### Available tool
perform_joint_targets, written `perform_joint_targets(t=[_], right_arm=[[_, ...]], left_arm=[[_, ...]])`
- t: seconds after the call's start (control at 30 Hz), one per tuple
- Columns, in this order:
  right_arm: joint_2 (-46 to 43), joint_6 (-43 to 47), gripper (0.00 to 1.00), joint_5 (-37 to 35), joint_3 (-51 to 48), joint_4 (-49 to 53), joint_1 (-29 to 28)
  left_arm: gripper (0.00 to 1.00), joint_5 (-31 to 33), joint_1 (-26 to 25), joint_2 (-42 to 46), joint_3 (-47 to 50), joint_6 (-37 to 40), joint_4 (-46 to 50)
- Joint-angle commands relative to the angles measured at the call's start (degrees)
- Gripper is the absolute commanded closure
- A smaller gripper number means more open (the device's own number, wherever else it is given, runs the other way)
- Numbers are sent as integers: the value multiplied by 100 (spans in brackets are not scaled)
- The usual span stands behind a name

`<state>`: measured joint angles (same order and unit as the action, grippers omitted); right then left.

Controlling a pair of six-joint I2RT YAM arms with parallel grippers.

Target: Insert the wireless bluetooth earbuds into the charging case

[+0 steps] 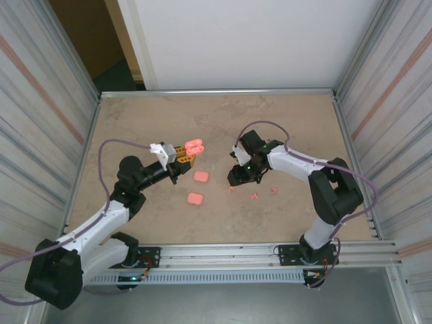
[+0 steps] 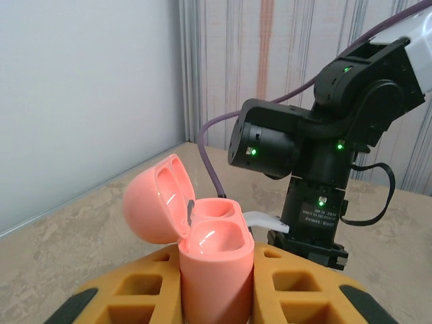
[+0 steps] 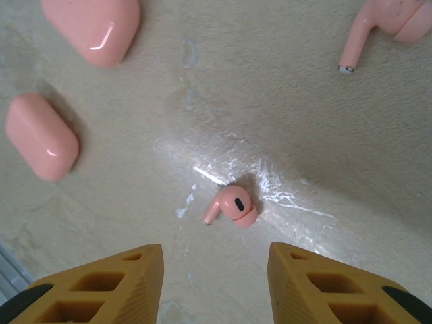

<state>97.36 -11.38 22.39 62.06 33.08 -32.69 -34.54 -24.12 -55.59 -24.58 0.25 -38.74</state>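
Earbuds (image 1: 254,196), tiny and salmon-pink, lie loose on the bench (image 1: 135,121) right of centre, three of them in the overhead view. Going from the left, the left pincer (image 1: 183,156) is clamped on a pink charging case (image 1: 195,145) and holds it above the bench. The left wrist view shows this case upright between the yellow fingers (image 2: 128,297), with its lid (image 2: 152,206) swung open to the left and its two wells facing up. Just right of the pincer, two closed cases (image 1: 201,176) (image 1: 195,199) rest on the bench, one nearer the arm bases than the other. Further right, the right pincer (image 1: 236,181) points down at the bench with its jaws apart, gripping nothing. In its wrist view one earbud (image 3: 231,206) lies flat on the bench just ahead of the gap between the fingers (image 3: 108,287), touching neither. A second earbud (image 3: 378,23) lies in the upper right corner of that view, well apart.
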Motion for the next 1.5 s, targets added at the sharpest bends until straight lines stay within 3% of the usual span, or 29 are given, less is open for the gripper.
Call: perform_joint_targets(t=[0.0,1.47], right_arm=[[204,109,57,-13,233,89,-60],[1184,251,67,20,465,154,-331]], left_arm=[[100,71,22,84,65,97,-35],[100,31,21,-39,-20,180,34]])
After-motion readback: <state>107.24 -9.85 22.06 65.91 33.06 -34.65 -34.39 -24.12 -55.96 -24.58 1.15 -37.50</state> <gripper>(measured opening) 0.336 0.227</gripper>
